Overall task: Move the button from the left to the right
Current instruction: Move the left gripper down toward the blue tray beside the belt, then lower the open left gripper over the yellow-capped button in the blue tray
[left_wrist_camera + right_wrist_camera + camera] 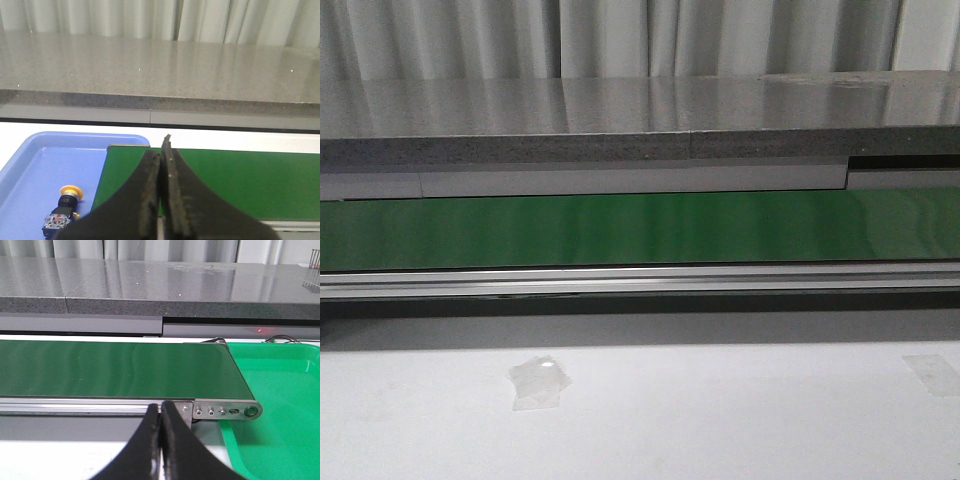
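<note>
The button (63,209), with a yellow-orange round cap and a black body with a red-blue mark, lies on its side in a blue tray (35,170) in the left wrist view. My left gripper (162,150) is shut and empty, above the left end of the green belt (240,175), to the right of the button and apart from it. My right gripper (161,410) is shut and empty, in front of the belt's right end (125,367). Neither gripper nor the button shows in the front view.
The green conveyor belt (640,228) runs across with an aluminium rail (640,280) in front. A green tray (280,405) sits past the belt's right end. A grey stone counter (640,115) stands behind. Two tape patches (540,382) lie on the white table.
</note>
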